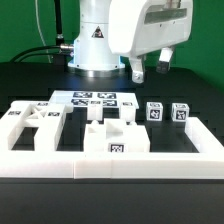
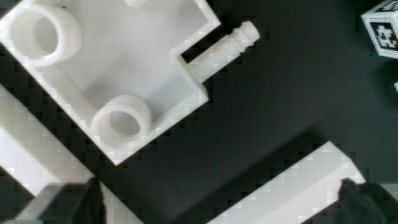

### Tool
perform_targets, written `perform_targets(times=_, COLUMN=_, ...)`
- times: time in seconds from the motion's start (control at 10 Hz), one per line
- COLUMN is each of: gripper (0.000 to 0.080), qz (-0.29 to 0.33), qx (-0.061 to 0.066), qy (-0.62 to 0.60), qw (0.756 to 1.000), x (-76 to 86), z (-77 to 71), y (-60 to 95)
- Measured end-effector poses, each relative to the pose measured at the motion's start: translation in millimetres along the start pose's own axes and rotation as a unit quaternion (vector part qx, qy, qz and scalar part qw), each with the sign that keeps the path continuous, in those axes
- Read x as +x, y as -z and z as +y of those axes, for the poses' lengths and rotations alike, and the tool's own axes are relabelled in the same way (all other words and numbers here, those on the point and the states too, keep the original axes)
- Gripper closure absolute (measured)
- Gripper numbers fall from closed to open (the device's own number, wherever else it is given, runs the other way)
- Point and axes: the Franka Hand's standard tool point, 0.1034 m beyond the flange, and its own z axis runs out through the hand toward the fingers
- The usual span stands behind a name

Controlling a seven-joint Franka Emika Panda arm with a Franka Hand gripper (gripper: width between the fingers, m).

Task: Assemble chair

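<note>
Front rail (image 1: 40,166), chair blk (image 1: 117,135) behind.

Chair panel (image 2: 107,80): smooth white plastic, matt, with moulded ring bosses; the leg cubes (image 1: 155,113) are the same plastic and bear printed black-and-white tags. Tabletop (image 1: 30,85): black, even and matt throughout. Arm shell (image 1: 120,25): white, smooth, with a light gloss.

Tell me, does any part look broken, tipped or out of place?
Nothing stands out. The panel lies flat, the two cubes stand side by side, and the gripper hangs open, empty.
</note>
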Motion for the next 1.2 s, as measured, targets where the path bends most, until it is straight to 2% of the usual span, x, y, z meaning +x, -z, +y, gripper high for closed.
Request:
perform_targets(times=0.5, gripper=0.015, qz=-0.001, qx=0.001, qy=0.0, qw=1.0, x=-2.7, z=1.7, y=-2.1)
perform_targets(times=0.7, gripper=0.015, qz=0.0, qx=-0.003, qy=0.021, qw=1.0, x=-29.1, z=22.1, y=-23.6)
perform_targets(times=0.8, gripper=0.015, qz=0.007, qx=-0.01, qy=0.022, qw=1.0, x=-33.5, z=30.5, y=-32.4)
perform_targets(times=0.9, gripper=0.015, qz=0.006, qx=-0.009, qy=0.018, qw=1.0, x=-36.0, z=33.2, y=-37.7)
perform_targets(times=1.0, gripper=0.015, qz=-0.001, qx=-0.001, qy=0.019, qw=1.0, x=-35.1, z=32.8, y=-38.8)
perform_targets(times=1.2, gripper=0.015, qz=0.0, qx=-0.001, qy=-0.021, qw=1.0, x=-34.7, z=32.8, y=-39.0)
